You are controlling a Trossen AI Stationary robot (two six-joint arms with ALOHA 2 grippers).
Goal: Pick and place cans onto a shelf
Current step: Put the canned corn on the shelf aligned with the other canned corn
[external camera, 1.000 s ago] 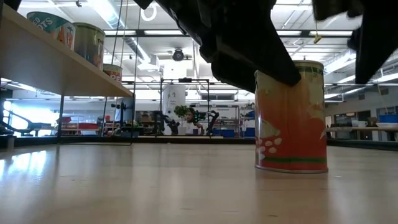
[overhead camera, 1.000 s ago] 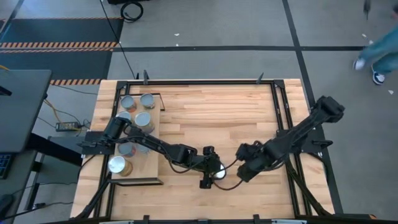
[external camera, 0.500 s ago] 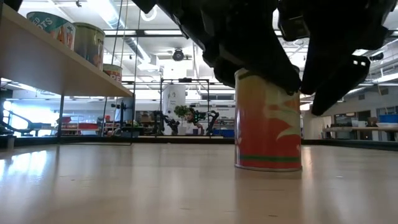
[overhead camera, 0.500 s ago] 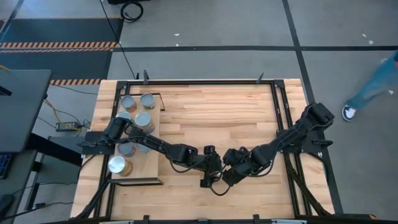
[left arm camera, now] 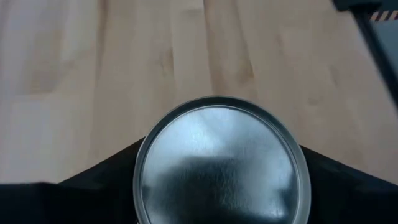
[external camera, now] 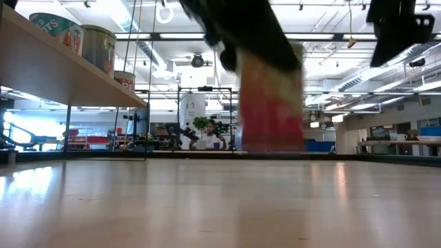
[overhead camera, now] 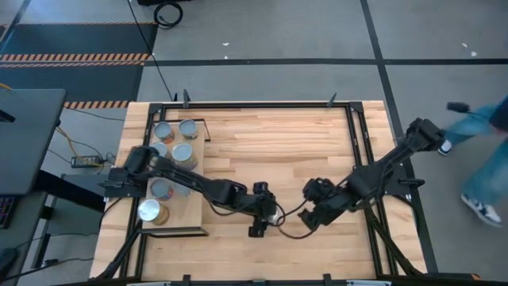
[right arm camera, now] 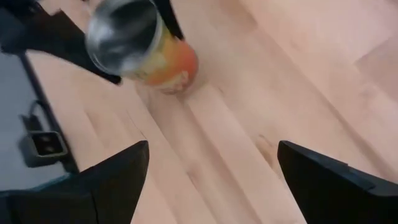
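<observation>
My left gripper reaches out over the middle of the table near its front edge and is shut on a can with a silver top and orange-red sides. The can also shows blurred in the low view and in the right wrist view. My right gripper is open and empty, a little to the can's right. The shelf stands on the table's left part. Several cans stand on it. My left gripper pinches the can between its two fingers, on opposite sides just below the top rim. The fingers come from above, pointing down. The can stays upright and hangs clear of the table, its bottom above the tabletop.
Bare striped-wood tabletop lies between the shelf and the right arm. In the low view the shelf board stands raised at the left with cans on it. A person walks on the floor beyond the table's right edge.
My right gripper has come in toward the can from the right, then drawn back toward the table's right edge. The can, which stood on the table, has shifted toward the left with my left gripper and is now lifted clear, still upright.
</observation>
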